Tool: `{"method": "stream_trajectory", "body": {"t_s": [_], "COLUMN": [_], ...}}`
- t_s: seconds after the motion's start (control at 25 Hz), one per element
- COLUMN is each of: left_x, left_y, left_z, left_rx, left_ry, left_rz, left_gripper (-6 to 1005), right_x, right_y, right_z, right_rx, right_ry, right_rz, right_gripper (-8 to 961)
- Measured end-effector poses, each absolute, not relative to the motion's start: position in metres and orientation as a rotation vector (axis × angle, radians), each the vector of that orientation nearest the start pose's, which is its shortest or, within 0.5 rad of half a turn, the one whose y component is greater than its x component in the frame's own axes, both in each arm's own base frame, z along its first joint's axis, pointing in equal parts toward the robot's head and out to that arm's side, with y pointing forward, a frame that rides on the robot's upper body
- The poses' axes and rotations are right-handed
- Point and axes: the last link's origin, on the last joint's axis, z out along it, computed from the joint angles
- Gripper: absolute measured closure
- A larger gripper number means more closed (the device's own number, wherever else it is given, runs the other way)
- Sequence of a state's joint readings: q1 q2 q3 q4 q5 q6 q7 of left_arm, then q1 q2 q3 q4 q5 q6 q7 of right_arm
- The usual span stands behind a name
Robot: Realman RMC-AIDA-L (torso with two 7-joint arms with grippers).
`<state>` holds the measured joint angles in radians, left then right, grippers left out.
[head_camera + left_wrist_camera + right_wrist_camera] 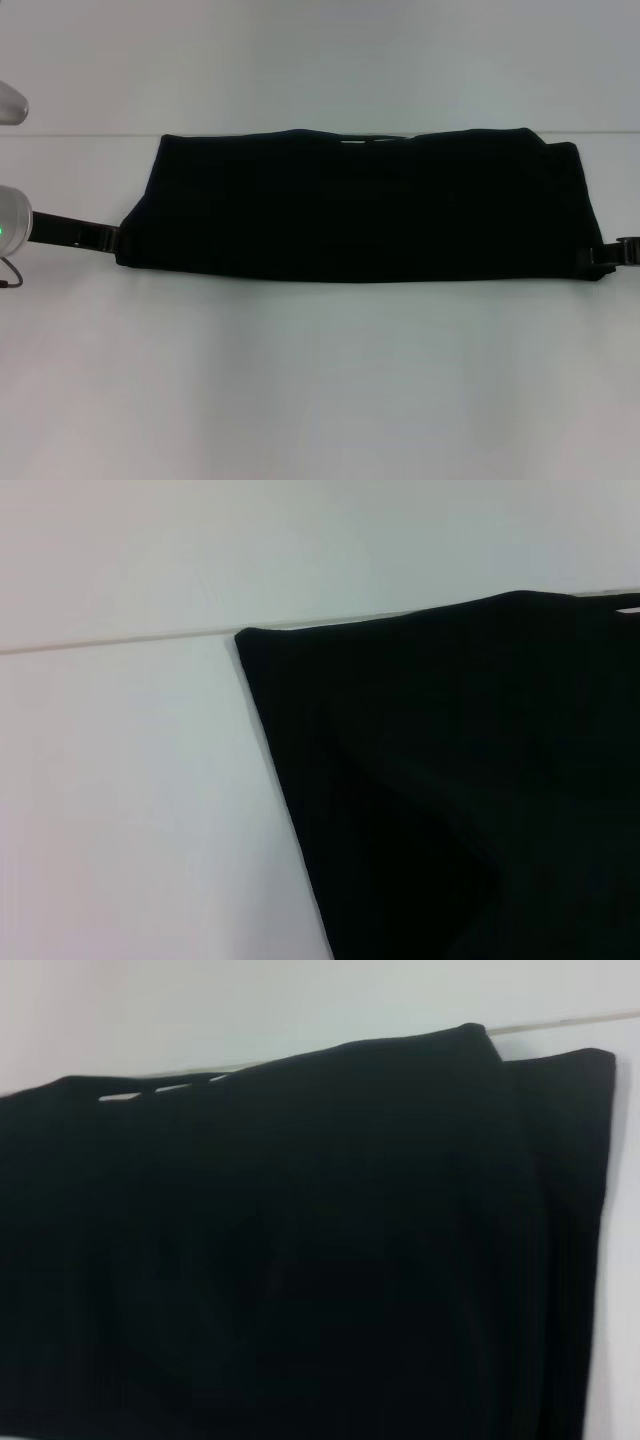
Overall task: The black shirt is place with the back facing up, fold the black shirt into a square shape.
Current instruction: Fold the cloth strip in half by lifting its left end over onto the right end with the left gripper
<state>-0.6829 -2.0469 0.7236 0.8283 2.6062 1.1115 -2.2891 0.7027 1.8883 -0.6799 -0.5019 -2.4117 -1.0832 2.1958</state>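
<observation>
Head view: the black shirt (360, 205) lies flat across the middle of the white table (320, 380) as a wide, low band, its far edge close to the line where the table meets the pale wall. A thin pale slit shows at the middle of that far edge, where the layers do not quite meet. The right end shows two stacked layers, the upper one set slightly in from the lower. The left gripper (108, 238) reaches in low from the left side and meets the shirt's near-left corner; its fingertips are lost against the black cloth, but it is clamped on the corner. The right gripper (606, 253) comes in at the right edge and touches the shirt's near-right corner; its fingers also cannot be made out.

Left wrist view: one corner of the shirt (450, 800) sits on the table (130, 810), with a soft diagonal crease running through the cloth. No fingers show here.

Right wrist view: the shirt (300, 1260) fills nearly the whole picture, its two layered edges stepping apart at one end, with a strip of table (622, 1260) beside them. No fingers show.
</observation>
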Motion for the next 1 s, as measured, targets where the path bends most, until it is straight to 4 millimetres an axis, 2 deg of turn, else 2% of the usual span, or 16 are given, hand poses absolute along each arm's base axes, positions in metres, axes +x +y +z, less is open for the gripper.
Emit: {"method": "stream_trajectory", "body": {"t_s": [0.08, 0.32, 0.52, 0.64, 1.0], "left_x": [-0.295, -0.294, -0.295, -0.295, -0.295], "left_y": [0.412, 0.413, 0.412, 0.408, 0.379], "left_z": [0.047, 0.047, 0.046, 0.046, 0.053], "left_rx": [-2.142, -2.140, -2.140, -2.156, -2.248], "left_ry": [-1.270, -1.266, -1.273, -1.287, -1.358], "left_rz": [-0.008, -0.012, -0.011, -0.005, 0.017], "left_gripper": [981, 981, 981, 982, 982], "right_x": [0.328, 0.331, 0.335, 0.337, 0.346], "right_y": [0.404, 0.399, 0.393, 0.389, 0.370], "right_z": [0.056, 0.056, 0.060, 0.065, 0.074], "right_rx": [-2.150, -2.173, -2.179, -2.190, -2.231], "right_ry": [1.441, 1.434, 1.445, 1.442, 1.440], "right_rz": [0.141, 0.133, 0.149, 0.167, 0.167], "right_gripper": [358, 551, 783, 954, 954]}}
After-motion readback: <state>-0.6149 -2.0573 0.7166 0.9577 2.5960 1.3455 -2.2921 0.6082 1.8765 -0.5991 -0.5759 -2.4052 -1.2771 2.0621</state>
